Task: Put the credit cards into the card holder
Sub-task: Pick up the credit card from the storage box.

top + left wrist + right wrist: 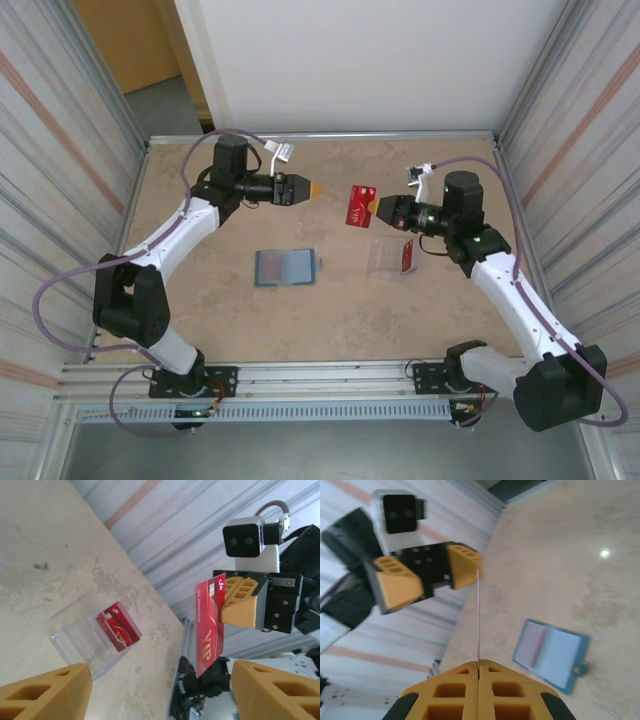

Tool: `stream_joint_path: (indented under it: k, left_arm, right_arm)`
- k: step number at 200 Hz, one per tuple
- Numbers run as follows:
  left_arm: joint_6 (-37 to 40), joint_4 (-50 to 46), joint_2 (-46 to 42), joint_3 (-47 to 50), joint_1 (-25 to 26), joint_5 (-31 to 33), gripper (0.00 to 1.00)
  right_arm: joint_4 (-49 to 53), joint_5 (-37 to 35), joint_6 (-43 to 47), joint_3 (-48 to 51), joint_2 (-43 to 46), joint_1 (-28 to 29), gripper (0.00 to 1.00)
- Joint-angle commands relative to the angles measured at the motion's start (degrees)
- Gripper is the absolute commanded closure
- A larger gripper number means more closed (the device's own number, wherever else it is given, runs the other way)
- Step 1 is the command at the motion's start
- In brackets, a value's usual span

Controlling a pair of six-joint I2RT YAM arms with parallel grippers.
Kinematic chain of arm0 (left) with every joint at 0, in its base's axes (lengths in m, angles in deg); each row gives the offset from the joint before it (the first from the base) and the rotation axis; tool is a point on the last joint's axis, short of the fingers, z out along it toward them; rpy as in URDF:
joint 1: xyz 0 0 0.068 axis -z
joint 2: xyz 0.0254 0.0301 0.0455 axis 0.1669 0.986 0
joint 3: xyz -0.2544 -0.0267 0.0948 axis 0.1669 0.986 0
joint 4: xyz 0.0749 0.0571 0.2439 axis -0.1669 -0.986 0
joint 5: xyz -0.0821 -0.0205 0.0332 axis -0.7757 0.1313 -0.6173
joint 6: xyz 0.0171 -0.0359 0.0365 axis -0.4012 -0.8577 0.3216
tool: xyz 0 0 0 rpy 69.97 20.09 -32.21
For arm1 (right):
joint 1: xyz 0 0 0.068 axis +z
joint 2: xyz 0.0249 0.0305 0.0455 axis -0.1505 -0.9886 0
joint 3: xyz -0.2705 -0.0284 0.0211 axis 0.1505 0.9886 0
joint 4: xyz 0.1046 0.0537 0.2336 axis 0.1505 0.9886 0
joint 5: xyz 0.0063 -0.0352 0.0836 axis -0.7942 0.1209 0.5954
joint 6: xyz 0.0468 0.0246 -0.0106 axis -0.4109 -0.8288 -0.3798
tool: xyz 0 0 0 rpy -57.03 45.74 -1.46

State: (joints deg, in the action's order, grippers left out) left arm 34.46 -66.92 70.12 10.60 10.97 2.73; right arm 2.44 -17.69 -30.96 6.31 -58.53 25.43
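My right gripper (373, 207) is clenched on a red card (359, 205), which it holds upright in the air above the table (200, 300). From my right wrist the card shows as a thin edge rising out of the closed fingers. My left gripper (312, 189) faces it from the card's 9 o'clock. Its jaws stand wide apart with nothing in them, and a small gap lies between their tips and the card. From my left wrist the card's face reads "VIP", pinched by one long edge. The holder (285, 267) lies flat and open on the table at the card's 7 o'clock, well apart from both grippers, its pale inside up. One half looks faintly reddish, and I cannot tell why. A clear case (383, 255) sits at the holder's 3 o'clock, close under my right wrist, with a second red card (408, 256) lying in it. Ribbed wall panels (60, 150) close in the table at 9 and 3 o'clock. A purple cable (60, 275) loops out beside my left arm.
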Motion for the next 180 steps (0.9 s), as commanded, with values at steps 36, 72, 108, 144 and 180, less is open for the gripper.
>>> stream_joint_path:
  k: [36,72,108,144,180]
  left_arm:
    - [-5.37,12.68,-2.39,1.2,2.21,-12.94,0.33]
    - [-4.71,12.85,-2.01,0.99,4.09,-16.23,0.5]
    - [-4.27,11.96,-1.79,0.83,4.38,-15.8,0.79]
    - [-3.4,11.32,-2.05,0.67,4.38,-16.12,1.0]
    - [-3.61,11.17,-2.14,0.38,4.38,-16.26,1.0]
  right_arm:
    - [-16.0,5.36,-3.1,-0.39,-3.61,4.96,1.0]
    - [-16.41,4.97,-3.23,-1.21,-4.56,5.52,1.0]
    - [-18.79,5.18,-4.38,-0.95,-5.29,6.21,1.0]
    - [-19.62,5.58,-3.57,-0.94,-4.93,6.61,1.0]
    - [-19.82,6.25,-3.62,-1.04,-5.26,6.93,0.85]
